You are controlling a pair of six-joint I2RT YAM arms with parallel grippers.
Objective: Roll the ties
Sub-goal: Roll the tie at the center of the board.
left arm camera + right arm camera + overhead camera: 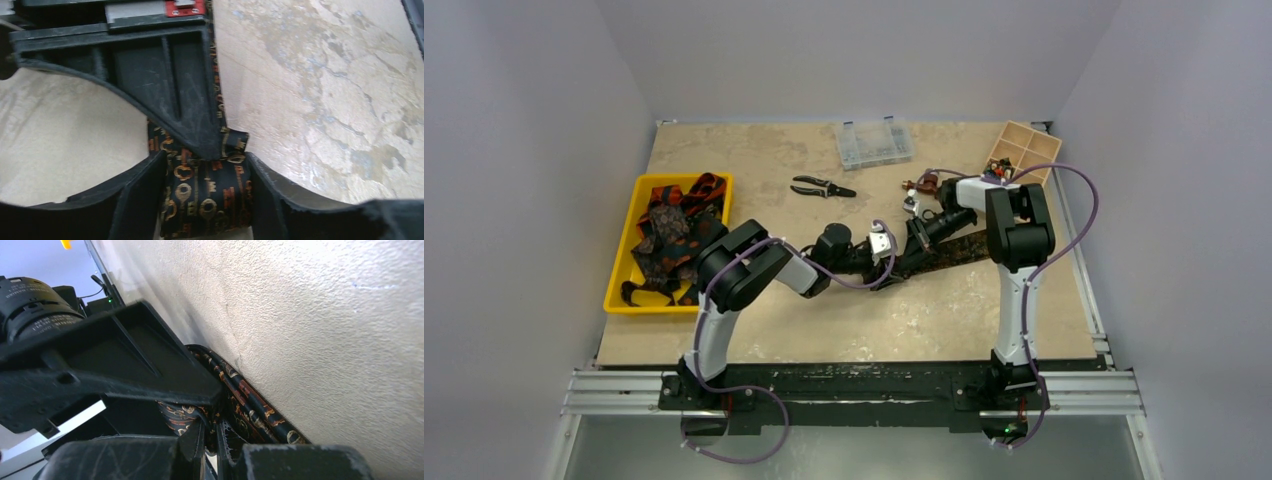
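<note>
A dark tie [954, 248] with orange and gold key marks lies on the table, running from the centre out to the right. Its near end is bunched or rolled between the fingers of my left gripper [205, 167], which press on both its sides. In the left wrist view this part of the tie [205, 200] fills the gap between them. My right gripper [210, 440] is shut on a fold of the same tie [250, 405], nose to nose with the left gripper [886, 256]. From above the right gripper [914, 236] sits just right of the left one. More ties [674, 225] lie heaped in a yellow tray [619, 290].
Black-handled pliers [822, 187] lie behind the grippers. A clear plastic parts box [874, 143] stands at the back centre. A wooden compartment box [1024, 150] sits at the back right, with small parts [919, 187] beside the right arm. White walls close in on three sides.
</note>
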